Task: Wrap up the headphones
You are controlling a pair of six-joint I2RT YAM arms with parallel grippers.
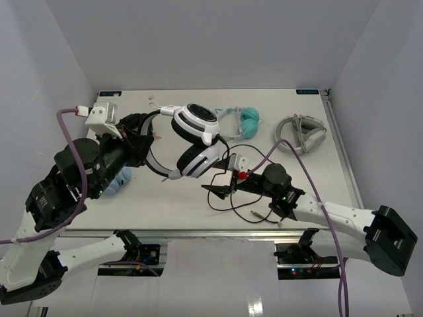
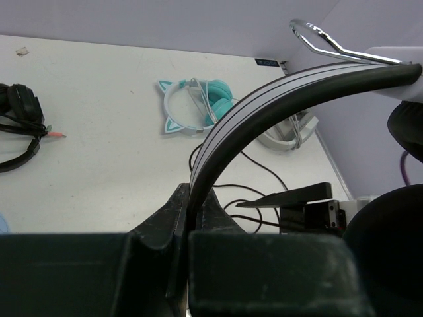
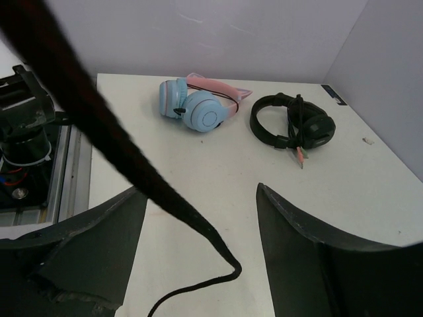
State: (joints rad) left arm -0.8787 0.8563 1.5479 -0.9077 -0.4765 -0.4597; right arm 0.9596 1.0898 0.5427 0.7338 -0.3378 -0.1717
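Note:
The white headphones (image 1: 197, 140) with black-and-white ringed ear cups hang above the table's middle. My left gripper (image 1: 147, 146) is shut on their headband (image 2: 264, 105), which is clamped between the fingers (image 2: 165, 218) in the left wrist view. Their thin black cable (image 1: 246, 198) trails down from the cups and lies in loose loops on the table. My right gripper (image 1: 218, 183) is open just right of the lower ear cup. In the right wrist view the cable (image 3: 132, 172) runs loosely between the spread jaws of this gripper (image 3: 201, 224) and is not gripped.
Teal cat-ear headphones (image 1: 246, 120) and grey-and-white headphones (image 1: 303, 133) lie at the back right. Blue-and-pink headphones (image 3: 198, 105) and small black headphones (image 3: 294, 122) lie at the left, mostly under my left arm in the top view. White walls enclose the table.

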